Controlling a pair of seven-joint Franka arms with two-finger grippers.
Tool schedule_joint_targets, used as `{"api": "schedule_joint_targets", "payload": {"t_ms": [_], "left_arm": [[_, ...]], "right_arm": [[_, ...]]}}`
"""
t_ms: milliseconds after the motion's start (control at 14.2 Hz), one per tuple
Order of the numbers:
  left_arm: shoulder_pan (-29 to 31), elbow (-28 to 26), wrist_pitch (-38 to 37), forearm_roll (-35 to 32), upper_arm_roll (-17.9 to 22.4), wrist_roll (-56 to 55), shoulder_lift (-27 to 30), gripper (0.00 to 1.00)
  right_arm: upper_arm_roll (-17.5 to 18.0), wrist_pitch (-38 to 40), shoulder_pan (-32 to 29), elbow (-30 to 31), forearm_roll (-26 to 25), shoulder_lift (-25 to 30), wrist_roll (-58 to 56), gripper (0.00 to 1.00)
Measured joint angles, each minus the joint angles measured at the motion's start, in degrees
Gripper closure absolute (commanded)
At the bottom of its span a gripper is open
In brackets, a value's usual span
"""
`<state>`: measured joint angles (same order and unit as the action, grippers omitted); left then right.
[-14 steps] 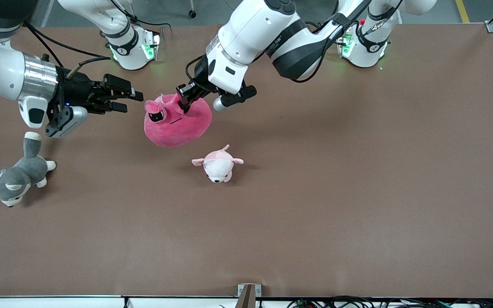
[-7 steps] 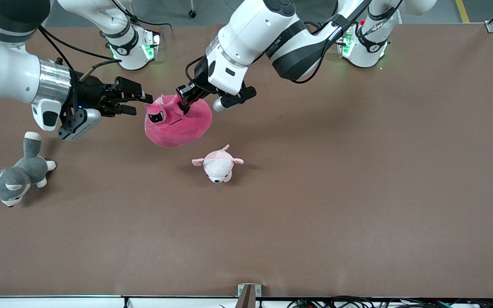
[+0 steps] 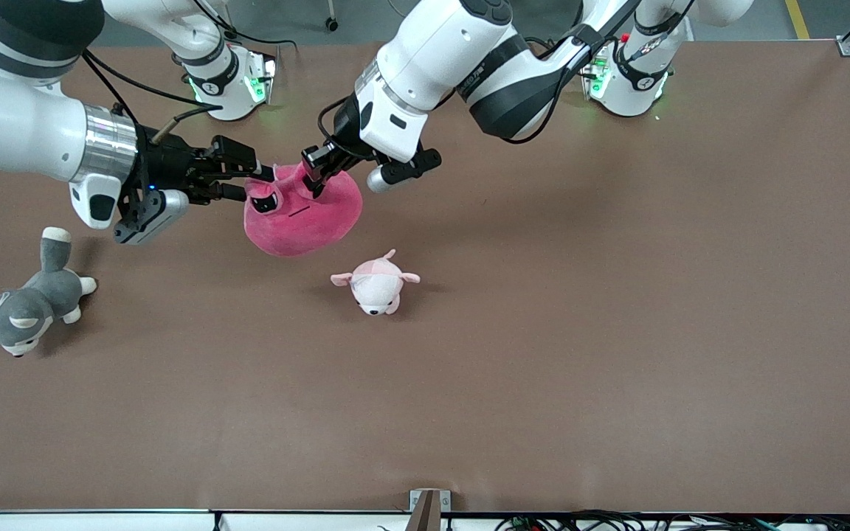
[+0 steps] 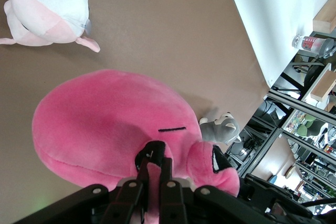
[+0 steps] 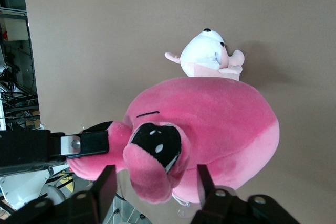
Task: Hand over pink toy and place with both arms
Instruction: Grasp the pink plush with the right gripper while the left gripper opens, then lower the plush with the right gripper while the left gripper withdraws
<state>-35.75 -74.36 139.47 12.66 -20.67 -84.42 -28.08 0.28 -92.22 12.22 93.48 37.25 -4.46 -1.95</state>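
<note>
The pink toy (image 3: 299, 217), a round hot-pink plush with black angry eyes, hangs above the table under my left gripper (image 3: 314, 173). That gripper (image 4: 156, 163) is shut on a fold of plush at the top of the pink toy (image 4: 105, 119). My right gripper (image 3: 251, 184) has come in level from the right arm's end. It is open, with one finger on each side of the toy's ear and eye. In the right wrist view the pink toy (image 5: 210, 114) fills the middle, and its ear sits between the fingers of my right gripper (image 5: 155, 174) with gaps on both sides.
A small pale pink-and-white plush (image 3: 375, 284) lies on the brown table (image 3: 580, 332), nearer the front camera than the pink toy. A grey-and-white husky plush (image 3: 23, 306) lies at the right arm's end. Both arm bases stand along the table's back edge.
My right gripper has moved in toward the pink toy until its fingers straddle the ear, and the fingers have narrowed a little. The left gripper has kept its hold, with the toy nudged slightly toward the right arm.
</note>
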Motion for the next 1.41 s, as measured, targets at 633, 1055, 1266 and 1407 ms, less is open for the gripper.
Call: {"api": "schedule_joint_targets", "payload": {"t_ms": [633, 1055, 1266, 1407], "left_arm": [[0.0, 0.0, 0.0, 0.0, 0.0, 0.0, -0.2, 0.52], [0.1, 0.4, -0.1, -0.2, 0.6, 0.0, -0.3, 0.0], [0.2, 1.1, -6.4, -3.6, 3.4, 0.4, -0.1, 0.0], [0.5, 1.7, -10.2, -4.7, 5.8, 2.6, 0.6, 0.0]], "right_arm": [[-0.1, 0.0, 0.0, 0.0, 0.0, -0.4, -0.1, 1.0], [-0.1, 0.0, 0.0, -0.4, 0.0, -0.4, -0.1, 1.0], [-0.8, 1.6, -0.6, -1.1, -0.2, -0.4, -1.0, 1.0], [-1.3, 2.9, -3.5, -1.2, -1.2, -0.4, -2.7, 1.0]]}}
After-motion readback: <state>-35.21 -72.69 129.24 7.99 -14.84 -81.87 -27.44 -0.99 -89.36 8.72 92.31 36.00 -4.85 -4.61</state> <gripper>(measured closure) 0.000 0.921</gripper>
